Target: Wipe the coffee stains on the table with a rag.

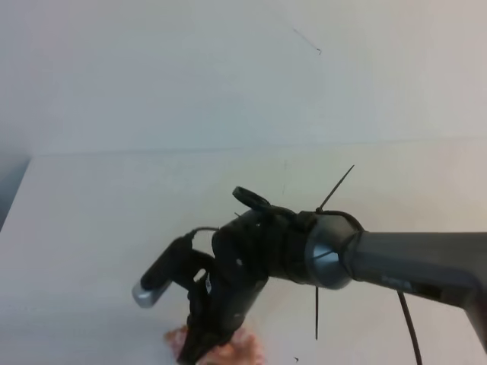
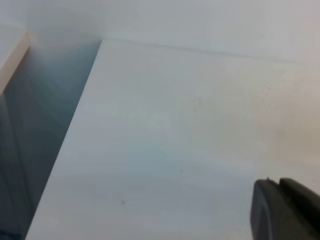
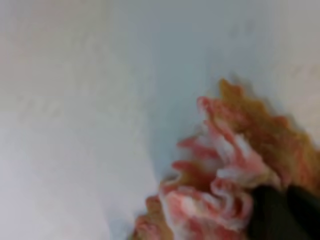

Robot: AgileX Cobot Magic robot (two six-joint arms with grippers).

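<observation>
The rag [image 3: 220, 185], a pink-and-white knit with brown-soaked patches, is shown bunched at the near edge of the table [image 1: 114, 228], pinched between the closed jaws of the right gripper [image 1: 192, 351]. It is judged light, soft and limp, best held by a gathered fold. The state of the left gripper [image 2: 285, 210] cannot be told.

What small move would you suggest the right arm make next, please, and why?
Probably drag the bunched pink-and-white knitted rag a little further across the plain white table. The right pincer is shut on it and pressing it down, the cloth already shows brown patches, and no open stain is visible beside it.
</observation>
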